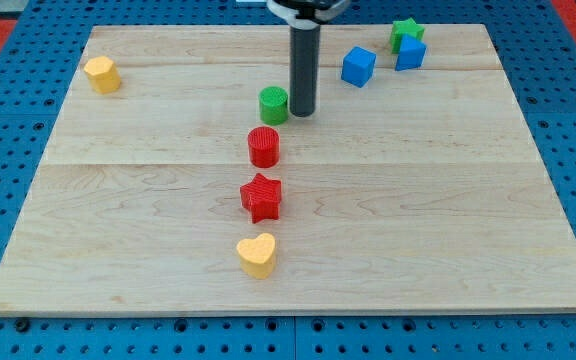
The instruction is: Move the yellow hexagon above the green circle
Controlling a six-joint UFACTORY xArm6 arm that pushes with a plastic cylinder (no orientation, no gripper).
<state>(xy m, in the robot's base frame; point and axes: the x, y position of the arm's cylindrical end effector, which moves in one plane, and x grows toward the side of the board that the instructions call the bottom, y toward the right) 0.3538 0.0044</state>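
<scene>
Resting just right of green circle, my tip, no pincer shown, yellow hexagon far left

Two yellow, two green, two red, two blue blocks.

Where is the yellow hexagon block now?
The yellow hexagon block sits alone near the wooden board's top-left corner in the camera view, far left of the green circle block.

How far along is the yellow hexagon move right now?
Nothing looks done: the yellow hexagon sits near the board's top-left corner, far left of the green circle. My tip rests just right of the circle, not at the hexagon. The whole push remains.
</scene>
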